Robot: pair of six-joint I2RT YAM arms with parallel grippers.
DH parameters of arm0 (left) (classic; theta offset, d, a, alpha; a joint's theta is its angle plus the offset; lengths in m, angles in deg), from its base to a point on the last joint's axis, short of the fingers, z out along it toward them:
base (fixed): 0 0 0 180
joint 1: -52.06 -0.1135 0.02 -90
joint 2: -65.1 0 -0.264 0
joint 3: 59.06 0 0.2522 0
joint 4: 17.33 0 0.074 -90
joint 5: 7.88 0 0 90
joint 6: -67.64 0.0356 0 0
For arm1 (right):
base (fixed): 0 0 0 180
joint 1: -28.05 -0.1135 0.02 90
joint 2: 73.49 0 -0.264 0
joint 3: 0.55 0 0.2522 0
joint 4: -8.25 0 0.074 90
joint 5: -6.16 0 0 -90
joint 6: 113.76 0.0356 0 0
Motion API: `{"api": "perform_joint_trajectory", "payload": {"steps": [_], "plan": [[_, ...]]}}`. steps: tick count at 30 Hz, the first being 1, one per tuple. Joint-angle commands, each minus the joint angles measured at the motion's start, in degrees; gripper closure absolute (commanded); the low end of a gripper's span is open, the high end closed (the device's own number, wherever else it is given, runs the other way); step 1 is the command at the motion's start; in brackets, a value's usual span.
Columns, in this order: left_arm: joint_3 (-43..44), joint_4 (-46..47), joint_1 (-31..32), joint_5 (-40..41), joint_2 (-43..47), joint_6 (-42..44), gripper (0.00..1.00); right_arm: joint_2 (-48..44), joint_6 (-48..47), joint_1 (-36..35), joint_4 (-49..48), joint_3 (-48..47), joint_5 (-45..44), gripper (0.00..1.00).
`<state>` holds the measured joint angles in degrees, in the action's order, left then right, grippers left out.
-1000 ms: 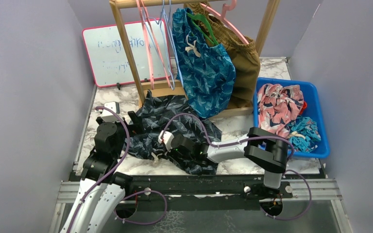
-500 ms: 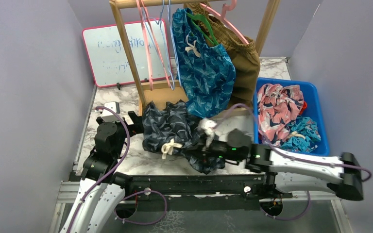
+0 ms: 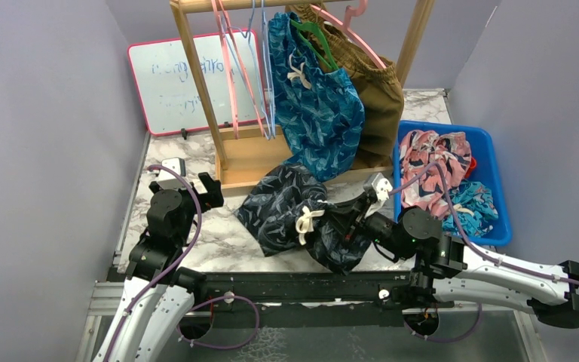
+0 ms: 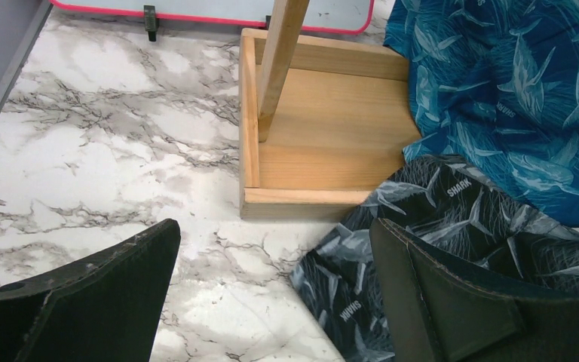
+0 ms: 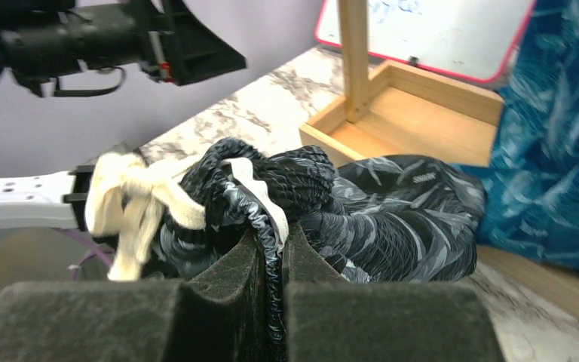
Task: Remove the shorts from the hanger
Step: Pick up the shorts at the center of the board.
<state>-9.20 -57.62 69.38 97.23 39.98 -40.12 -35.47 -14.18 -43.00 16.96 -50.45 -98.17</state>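
- Right wrist view: the right gripper is clenched on the bunched waistband of the black shark-print shorts, with the white drawstring dangling to its left.
- The shorts' body spreads ahead of those fingers, near the wooden rack base.
- The left gripper gapes wide, grasping nothing; the shorts' edge lies beside its right finger.

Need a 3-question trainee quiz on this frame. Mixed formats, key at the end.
1. True or false: the left pincer stands open.
2. What is the right pincer shut on? A) the waistband of the black shorts B) a pink hanger C) the rim of the blue bin
3. Fill in: the teal-blue shorts on the rack hang from a ____ hanger.
Key: 1 true; 2 A; 3 green.
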Motion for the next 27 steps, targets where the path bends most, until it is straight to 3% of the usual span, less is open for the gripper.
{"api": "perform_joint_trajectory", "payload": {"steps": [1, 4, 10, 18, 22, 27], "plan": [[-0.2, -0.1, -0.2, 1.5, 0.1, 0.0, 0.01, -2.6, 2.0, -0.2, -1.4, 1.2, -8.8, 0.99], [-0.2, 0.0, -0.2, 1.5, 0.0, 0.0, 0.01, -4.7, 0.5, -0.1, -3.1, 0.2, -6.5, 0.99], [-0.2, 0.0, -0.2, 1.5, -0.4, -0.1, 0.01, 2.5, 1.1, -0.1, 10.2, -7.4, -11.4, 0.99], [-0.2, 0.1, -0.3, 1.1, -0.8, -0.1, 0.01, 29.2, 10.7, 0.0, 20.6, -16.1, -16.4, 0.99], [-0.1, 0.1, -0.3, 1.1, -0.7, -0.1, 0.01, 44.0, 10.2, 0.4, 21.3, -23.6, -16.6, 0.98], [-0.1, 0.1, -0.3, 0.9, -0.5, 0.0, 0.01, 59.4, 11.0, 2.4, 26.7, -34.8, -15.7, 0.90]]}}
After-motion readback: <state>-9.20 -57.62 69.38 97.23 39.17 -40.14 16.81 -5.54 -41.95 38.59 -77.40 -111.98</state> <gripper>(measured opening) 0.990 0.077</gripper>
